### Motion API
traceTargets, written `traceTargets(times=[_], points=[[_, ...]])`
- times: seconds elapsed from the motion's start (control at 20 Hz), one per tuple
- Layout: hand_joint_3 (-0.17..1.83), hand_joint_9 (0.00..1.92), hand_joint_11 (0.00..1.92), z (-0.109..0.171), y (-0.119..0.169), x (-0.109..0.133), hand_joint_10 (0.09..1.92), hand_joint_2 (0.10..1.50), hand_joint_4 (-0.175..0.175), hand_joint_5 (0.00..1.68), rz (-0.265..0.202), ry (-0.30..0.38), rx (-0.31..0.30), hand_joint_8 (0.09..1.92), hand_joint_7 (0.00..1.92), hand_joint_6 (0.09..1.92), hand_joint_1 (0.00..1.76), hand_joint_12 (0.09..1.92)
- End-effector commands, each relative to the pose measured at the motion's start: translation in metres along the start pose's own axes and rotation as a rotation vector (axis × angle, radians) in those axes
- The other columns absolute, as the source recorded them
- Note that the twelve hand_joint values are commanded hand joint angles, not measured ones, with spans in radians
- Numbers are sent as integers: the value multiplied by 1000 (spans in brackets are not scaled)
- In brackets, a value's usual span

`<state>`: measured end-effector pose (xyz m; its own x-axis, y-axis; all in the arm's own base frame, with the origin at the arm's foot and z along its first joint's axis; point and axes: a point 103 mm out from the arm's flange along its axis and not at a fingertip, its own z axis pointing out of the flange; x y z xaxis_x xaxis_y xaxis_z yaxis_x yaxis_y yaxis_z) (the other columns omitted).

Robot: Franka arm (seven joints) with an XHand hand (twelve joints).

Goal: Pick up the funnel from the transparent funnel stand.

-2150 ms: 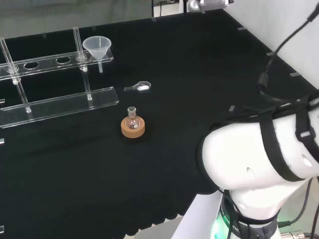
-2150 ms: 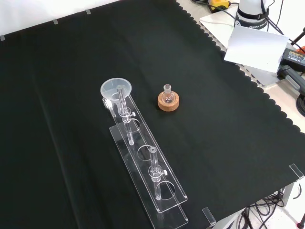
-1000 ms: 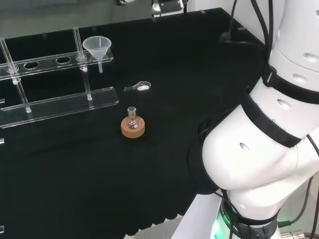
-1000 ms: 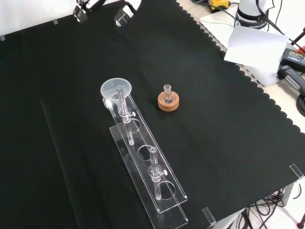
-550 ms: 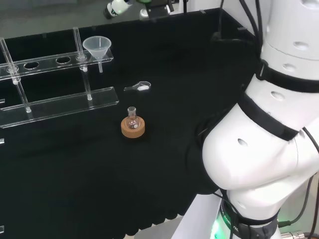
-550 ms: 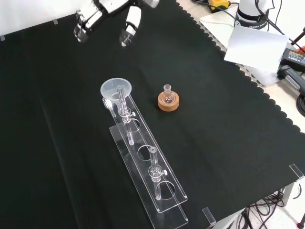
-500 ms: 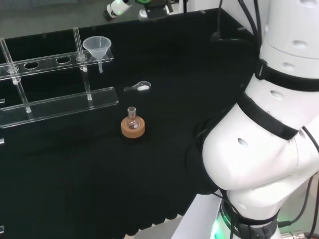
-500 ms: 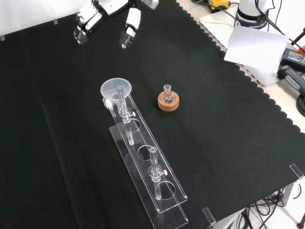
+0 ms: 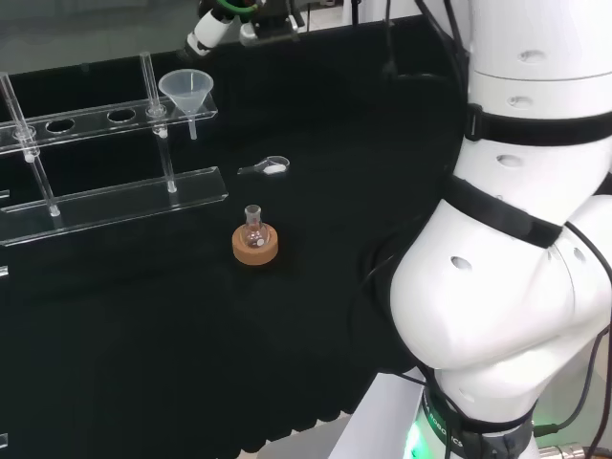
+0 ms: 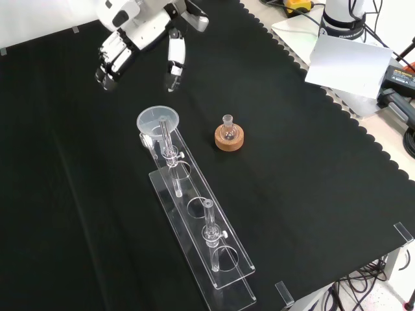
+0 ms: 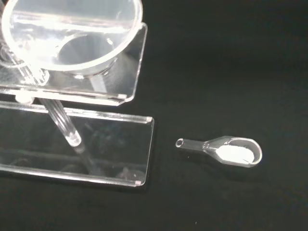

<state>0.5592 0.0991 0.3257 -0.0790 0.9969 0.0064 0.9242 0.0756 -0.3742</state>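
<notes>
A clear funnel (image 10: 157, 122) sits in the end hole of the transparent stand (image 10: 188, 189). In the front view the hand (image 10: 136, 23) hangs above and beyond it, open, with fingers (image 10: 110, 61) and thumb spread and nothing between them. The head view has the funnel (image 9: 186, 91) at the right end of the stand's (image 9: 124, 201) upper shelf, and the hand (image 9: 220, 21) just past it at the top edge. Close up in the wrist view are the funnel's wide rim (image 11: 72, 33) and the stand's plates (image 11: 96, 144).
A small round flask (image 10: 228, 134) sits on a cork ring (image 9: 255, 245) beside the stand. A small clear scoop (image 11: 226, 150) holding white powder lies on the cloth near the funnel end (image 9: 268, 168). The arm's white links (image 9: 507, 287) stand at the head view's right.
The hand has come down from the front view's top edge toward the funnel, still open. The arm's links have swung upright in the head view. Funnel, stand and flask have not moved.
</notes>
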Motion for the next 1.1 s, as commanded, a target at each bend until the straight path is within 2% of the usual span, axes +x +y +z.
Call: traceTargets(times=[0.05, 0.25, 0.6, 1.1], points=[[211, 87, 100, 8, 3, 25, 745, 793, -26, 128, -16, -52, 65, 282, 0, 87, 560, 1404], [210, 78, 111, 13, 4, 39, 757, 774, -27, 122, -28, -85, 101, 261, 0, 87, 589, 1422], [217, 44, 125, 17, 5, 55, 781, 735, -33, 121, -50, -116, 117, 200, 0, 87, 670, 1436], [244, 8, 172, 25, 16, 55, 820, 708, -43, 32, -56, -121, 130, 158, 0, 87, 695, 1415]])
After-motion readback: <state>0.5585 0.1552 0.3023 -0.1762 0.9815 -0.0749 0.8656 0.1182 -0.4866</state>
